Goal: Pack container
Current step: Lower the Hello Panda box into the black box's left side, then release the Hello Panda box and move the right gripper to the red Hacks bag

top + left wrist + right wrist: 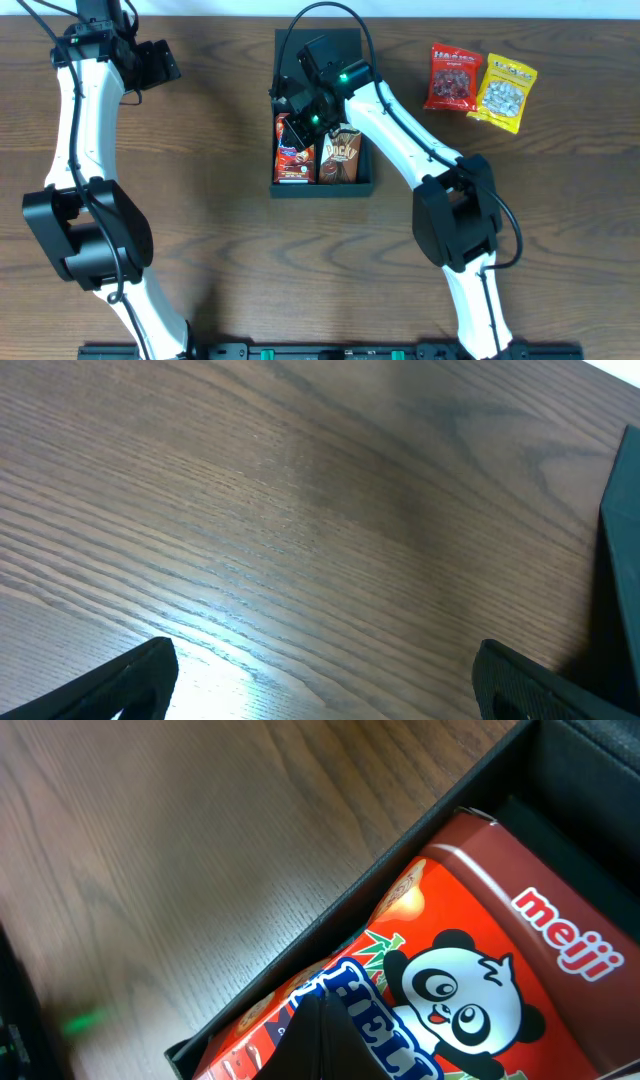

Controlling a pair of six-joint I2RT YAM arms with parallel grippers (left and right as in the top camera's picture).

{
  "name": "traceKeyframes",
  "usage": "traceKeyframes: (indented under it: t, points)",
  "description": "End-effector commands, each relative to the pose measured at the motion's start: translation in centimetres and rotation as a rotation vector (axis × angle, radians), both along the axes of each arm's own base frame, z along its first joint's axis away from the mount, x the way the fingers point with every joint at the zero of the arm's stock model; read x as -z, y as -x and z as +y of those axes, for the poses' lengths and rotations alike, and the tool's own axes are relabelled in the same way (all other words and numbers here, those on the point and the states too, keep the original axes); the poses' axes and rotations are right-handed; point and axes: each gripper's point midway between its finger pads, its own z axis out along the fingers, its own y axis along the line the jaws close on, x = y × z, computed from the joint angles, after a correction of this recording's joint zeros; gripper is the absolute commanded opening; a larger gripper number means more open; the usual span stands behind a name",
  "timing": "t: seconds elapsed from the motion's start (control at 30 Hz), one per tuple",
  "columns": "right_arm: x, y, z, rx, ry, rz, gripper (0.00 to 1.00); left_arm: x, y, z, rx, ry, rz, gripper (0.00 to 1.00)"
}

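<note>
Container: the container (pixel 320 188) lay on the table (pixel 200 200), toward 12 o'clock from the table's middle in the overhead view, with its flap lid open toward 12 o'clock.
Inside: a red panda biscuit box (pixel 293 160) sat on the 9 o'clock side and a brown Pocky box (pixel 342 158) on the 3 o'clock side. They were close beside each other and seemed to fill the width.
My right claw: the right gripper (pixel 303 112) was over the 12 o'clock end of the panda biscuit box. My wrist camera showed only one dark fingertip (pixel 330 1050) above the printed face, and I was shut, not gripping the box.
My left claw: the left gripper (pixel 325 685) was at about 10 o'clock from the container, well apart from it and over bare wood. Its fingers were spread wide and held nothing.
Outside: a red packet (pixel 452 77) and a yellow packet (pixel 505 93) lay together at about 2 o'clock from the container.
Step in hand: I judged it was to seat the panda biscuit box flat in its half.
To do it well: press it straight down with the shut fingertips and keep it parallel to the 9 o'clock wall. Stop pressing only when it rests on the bottom, then rise vertically.
Risk: a sideways push could tilt the box against the Pocky box, or catch the lid behind me.
</note>
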Motion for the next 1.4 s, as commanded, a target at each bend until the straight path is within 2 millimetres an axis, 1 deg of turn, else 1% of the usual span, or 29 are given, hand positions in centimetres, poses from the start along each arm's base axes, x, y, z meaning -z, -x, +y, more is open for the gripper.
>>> traceKeyframes:
  t: [0.0, 0.2, 0.23, 0.3, 0.4, 0.47, 0.57, 0.63, 0.67, 0.7, 0.73, 0.8, 0.87, 0.9, 0.93, 1.0, 1.03, 1.07, 1.1, 1.13, 1.17, 1.2, 1.23, 1.37]
  points:
    - [3.3, -0.2, -0.5, -0.005, 0.084, 0.003, 0.01, 0.7, 0.1, 0.2, -0.009, 0.002, 0.018, 0.95]
    - [3.2, -0.2, -0.6, -0.005, 0.085, 0.004, 0.01, 0.7, 0.1, 0.2, -0.009, 0.002, 0.018, 0.95]
    - [3.1, -0.2, -0.5, -0.005, 0.082, 0.002, 0.02, 0.7, 0.1, 0.2, -0.009, 0.002, 0.018, 0.95]
    - [2.1, -0.4, -0.5, -0.003, 0.07, -0.007, 0.02, 0.7, 0.1, 0.2, -0.009, 0.003, 0.018, 0.95]
    - [-1.4, -1.5, -0.9, 0.016, 0.037, -0.059, 0.01, 0.7, 0.1, 0.2, -0.009, 0.002, 0.018, 0.95]
    - [-4.8, -2.6, -1.4, 0.038, -0.001, -0.126, 0.01, 0.7, 0.1, 0.2, -0.009, 0.003, 0.018, 0.95]
    - [-9.9, -4.5, -3.2, 0.073, -0.043, -0.243, 0.01, 0.7, 0.1, 0.2, -0.009, 0.003, 0.018, 0.95]
    - [-12.8, -6.3, -6.0, 0.144, -0.036, -0.329, 0.01, 0.7, 0.1, 0.2, -0.009, 0.003, 0.018, 0.95]
    - [-13.7, -7.0, -7.6, 0.18, -0.025, -0.355, 0.01, 0.7, 0.1, 0.2, -0.009, 0.003, 0.018, 0.95]
    - [-14.3, -8.0, -9.7, 0.228, -0.002, -0.378, 0.01, 0.7, 0.1, 0.2, -0.009, 0.003, 0.018, 0.95]
    - [-14.5, -8.7, -11.3, 0.264, 0.02, -0.388, 0.01, 0.7, 0.1, 0.2, -0.009, 0.003, 0.018, 0.95]
    - [-14.0, -10.2, -15.5, 0.355, 0.089, -0.394, 0.02, 0.7, 0.1, 0.2, -0.009, 0.003, 0.018, 0.95]
    - [-11.9, -11.7, -21.5, 0.469, 0.185, -0.35, 0.01, 0.7, 0.0, 0.2, -0.009, 0.003, 0.018, 0.95]
    - [-10.8, -12.1, -23.7, 0.512, 0.209, -0.317, 0.01, 0.7, 0.0, 0.2, -0.009, 0.003, 0.018, 0.95]
    - [-9.7, -12.4, -25.5, 0.549, 0.222, -0.287, 0.01, 0.7, 0.0, 0.2, -0.009, 0.003, 0.018, 0.95]
    - [-8.2, -13.0, -28.2, 0.606, 0.237, -0.251, 0.02, 0.7, 0.0, 0.2, -0.01, 0.003, 0.017, 0.95]
    - [-7.5, -13.4, -29.4, 0.627, 0.242, -0.241, 0.05, 0.7, 0.0, 0.2, -0.015, 0.006, 0.016, 0.95]
    - [-6.7, -13.8, -30.4, 0.65, 0.246, -0.232, 0.16, 0.7, 0.0, 0.2, -0.024, 0.009, 0.014, 0.95]
    - [-6.0, -14.2, -31.4, 0.669, 0.248, -0.224, 0.44, 0.7, 0.0, 0.2, -0.024, 0.01, 0.012, 0.95]
    - [-5.1, -14.6, -32.3, 0.687, 0.25, -0.216, 0.62, 0.7, -0.1, 0.2, -0.026, 0.01, 0.01, 0.95]
    - [-4.2, -14.9, -33.2, 0.703, 0.254, -0.206, 0.75, 0.7, -0.1, 0.2, -0.026, 0.01, 0.009, 0.95]
    - [-3.3, -15.2, -34.1, 0.718, 0.259, -0.194, 0.83, 0.7, -0.1, 0.2, -0.026, 0.01, 0.01, 0.95]
    - [-2.2, -15.3, -35.0, 0.731, 0.265, -0.18, 0.88, 0.7, -0.1, 0.2, -0.026, 0.011, 0.01, 0.95]
    - [0.6, -15.7, -37.5, 0.781, 0.26, -0.135, 0.91, 0.7, 0.0, 0.2, -0.026, 0.011, 0.013, 0.95]
